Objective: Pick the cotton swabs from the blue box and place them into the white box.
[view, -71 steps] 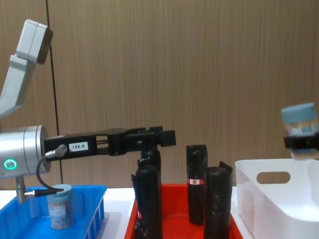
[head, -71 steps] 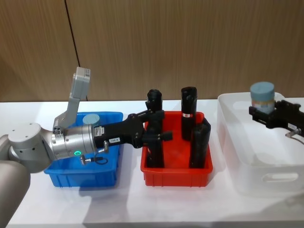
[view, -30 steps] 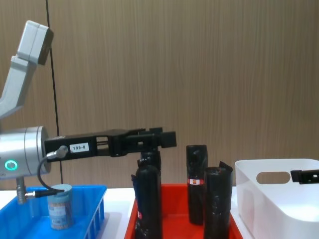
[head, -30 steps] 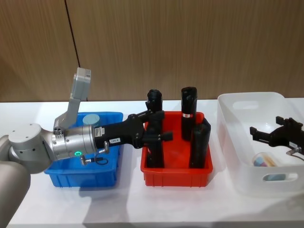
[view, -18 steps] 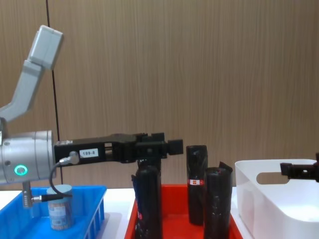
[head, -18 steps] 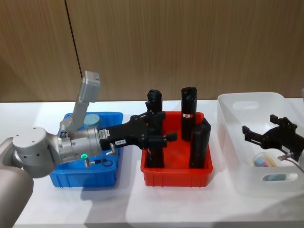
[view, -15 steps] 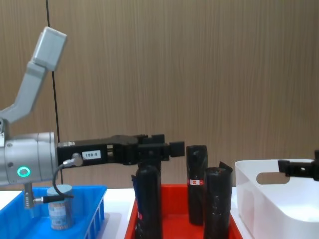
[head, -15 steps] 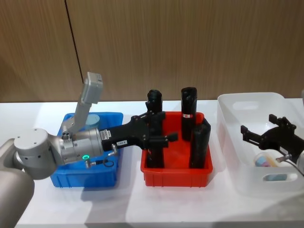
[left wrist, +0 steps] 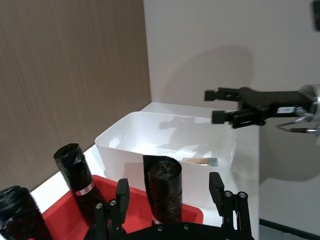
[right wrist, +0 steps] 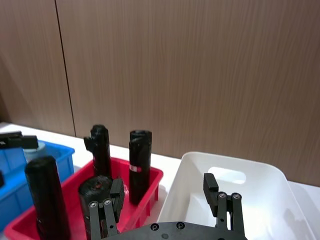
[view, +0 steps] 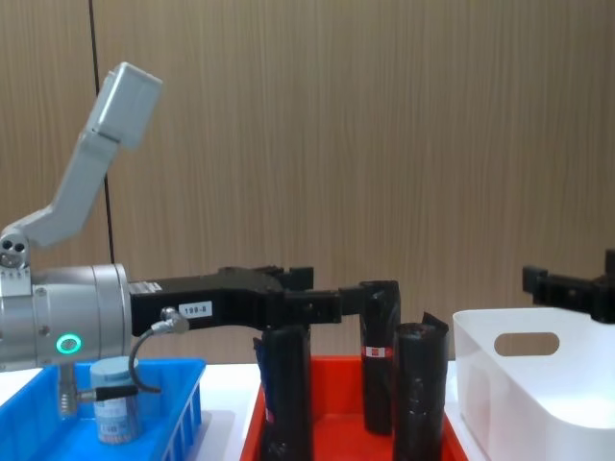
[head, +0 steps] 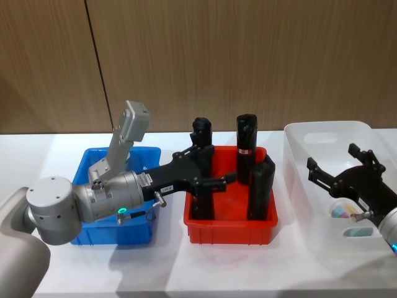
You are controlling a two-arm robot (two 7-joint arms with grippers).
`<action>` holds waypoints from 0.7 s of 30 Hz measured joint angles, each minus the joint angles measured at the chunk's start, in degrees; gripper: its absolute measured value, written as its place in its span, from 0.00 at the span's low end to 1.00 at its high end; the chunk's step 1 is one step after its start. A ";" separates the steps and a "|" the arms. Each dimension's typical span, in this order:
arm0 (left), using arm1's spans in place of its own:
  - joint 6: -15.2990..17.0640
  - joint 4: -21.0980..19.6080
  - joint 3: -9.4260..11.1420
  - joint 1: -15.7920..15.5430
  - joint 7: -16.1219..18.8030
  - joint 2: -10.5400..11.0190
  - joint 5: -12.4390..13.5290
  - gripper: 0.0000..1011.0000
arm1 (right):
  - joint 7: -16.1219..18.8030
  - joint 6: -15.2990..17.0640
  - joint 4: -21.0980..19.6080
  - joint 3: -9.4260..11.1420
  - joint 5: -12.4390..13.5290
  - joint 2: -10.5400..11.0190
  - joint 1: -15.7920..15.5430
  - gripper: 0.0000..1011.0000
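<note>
Hazard: left gripper (head: 214, 164), spread empty over the red tray (head: 229, 231), may topple its black rolls (head: 246, 139) when swinging to the cotton swabs (view: 117, 401) in the blue box (head: 84, 164) left of the tray (right gripper (head: 331, 156), spread, over the white box (head: 322, 242) right of it).

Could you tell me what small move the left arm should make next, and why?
Probably draw the left gripper back from above the red tray toward the blue box: it is open and empty, one tub of cotton swabs stands there, and the right gripper, open over the white box, holds nothing.
</note>
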 joint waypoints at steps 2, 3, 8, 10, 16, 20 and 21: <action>0.01 -0.66 0.07 0.38 1.20 0.03 0.39 0.99 | -0.88 -1.16 -1.26 0.00 -0.18 -0.37 -1.13 0.99; 0.01 -1.32 0.12 0.75 2.36 0.07 0.73 0.99 | -1.42 -1.84 -1.96 0.00 -0.23 -0.58 -1.81 0.99; 0.03 -3.20 0.30 1.88 5.83 0.18 1.75 0.99 | -2.56 -3.30 -3.43 0.00 -0.53 -0.99 -3.12 0.99; 0.04 -4.12 0.39 2.44 7.49 0.22 2.26 0.99 | -2.72 -3.51 -3.66 0.00 -0.56 -1.06 -3.35 0.99; 0.06 -6.41 0.62 3.79 11.63 0.35 3.56 0.99 | -2.94 -3.72 -3.90 0.00 -0.58 -1.14 -3.58 0.99; 0.08 -8.27 0.79 4.83 14.93 0.44 4.54 0.99 | -2.94 -3.74 -3.93 0.00 -0.58 -1.15 -3.60 0.99; 0.08 -8.59 0.82 5.01 15.51 0.46 4.72 0.99 | -2.94 -3.74 -3.93 0.00 -0.58 -1.15 -3.60 0.99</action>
